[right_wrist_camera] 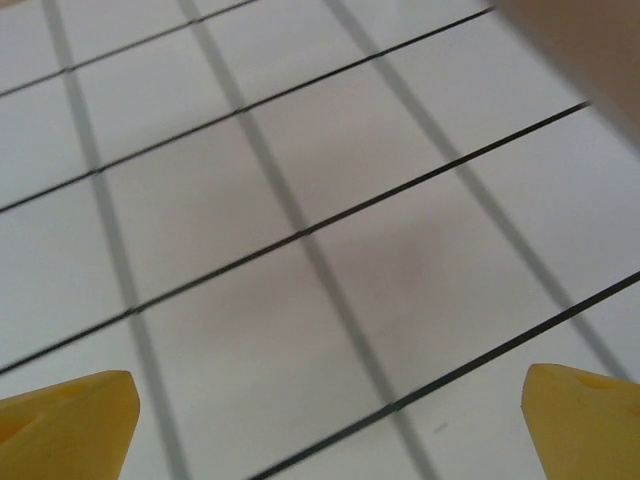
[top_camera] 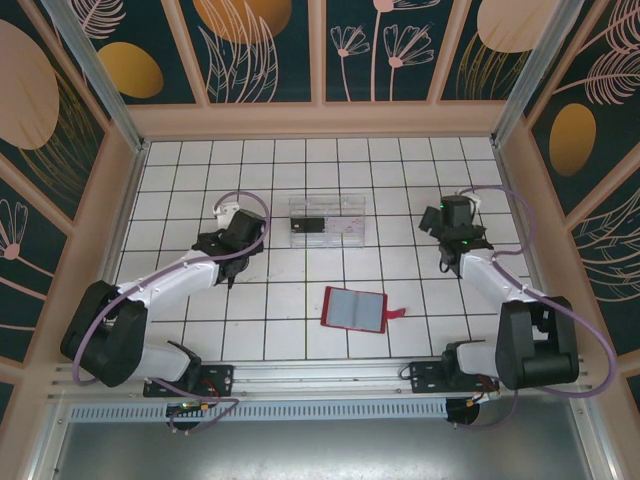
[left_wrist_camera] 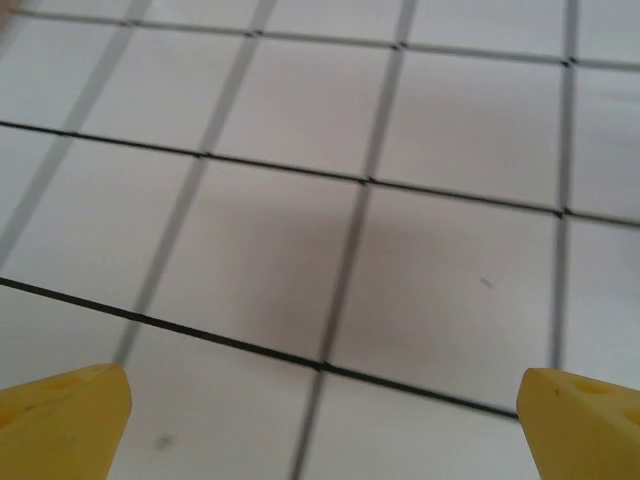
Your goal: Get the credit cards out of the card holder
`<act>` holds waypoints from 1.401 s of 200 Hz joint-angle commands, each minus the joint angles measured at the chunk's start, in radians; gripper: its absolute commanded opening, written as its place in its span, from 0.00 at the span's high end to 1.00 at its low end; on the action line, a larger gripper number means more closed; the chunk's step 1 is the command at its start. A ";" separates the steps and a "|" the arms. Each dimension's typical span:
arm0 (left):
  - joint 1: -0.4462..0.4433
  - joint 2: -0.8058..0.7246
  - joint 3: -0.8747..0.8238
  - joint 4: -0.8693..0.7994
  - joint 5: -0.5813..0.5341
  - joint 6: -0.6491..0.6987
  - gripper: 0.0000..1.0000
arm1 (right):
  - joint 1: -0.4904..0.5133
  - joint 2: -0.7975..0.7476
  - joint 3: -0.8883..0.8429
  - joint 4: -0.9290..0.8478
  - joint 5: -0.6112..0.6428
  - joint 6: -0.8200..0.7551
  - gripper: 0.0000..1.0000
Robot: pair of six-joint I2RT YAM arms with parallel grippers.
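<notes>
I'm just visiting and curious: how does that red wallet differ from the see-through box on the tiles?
The card holder is red with a grey-blue inside; the clear tray is see-through, with a dark card in it. The card holder lies open, nearer the front of the white tiled table; the clear tray sits farther back. Both rest flat on it.

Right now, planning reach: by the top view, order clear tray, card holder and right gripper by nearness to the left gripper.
From the left gripper:
1. clear tray, right, slightly farther back.
2. card holder, right, nearer the bases.
3. right gripper, far right.
</notes>
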 commanded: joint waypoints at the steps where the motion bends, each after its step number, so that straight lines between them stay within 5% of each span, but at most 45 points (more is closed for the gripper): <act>1: 0.040 -0.056 -0.064 0.097 -0.269 0.045 0.01 | -0.082 0.018 -0.091 0.297 0.030 -0.072 0.01; 37: 0.159 -0.186 -0.246 0.435 -0.291 0.167 0.01 | -0.163 0.022 -0.318 0.787 -0.095 -0.102 0.01; 94: 0.406 -0.250 -0.511 1.049 0.030 0.337 0.01 | -0.109 0.199 -0.399 1.153 -0.262 -0.223 0.03; 182: 0.470 0.080 -0.522 1.465 0.269 0.434 0.01 | -0.105 0.240 -0.403 1.193 -0.298 -0.243 0.01; 231: 0.487 0.141 -0.520 1.498 0.432 0.475 0.01 | -0.104 0.242 -0.402 1.193 -0.298 -0.243 0.01; 280: 0.489 0.142 -0.512 1.487 0.436 0.475 0.01 | -0.104 0.241 -0.402 1.193 -0.298 -0.243 0.01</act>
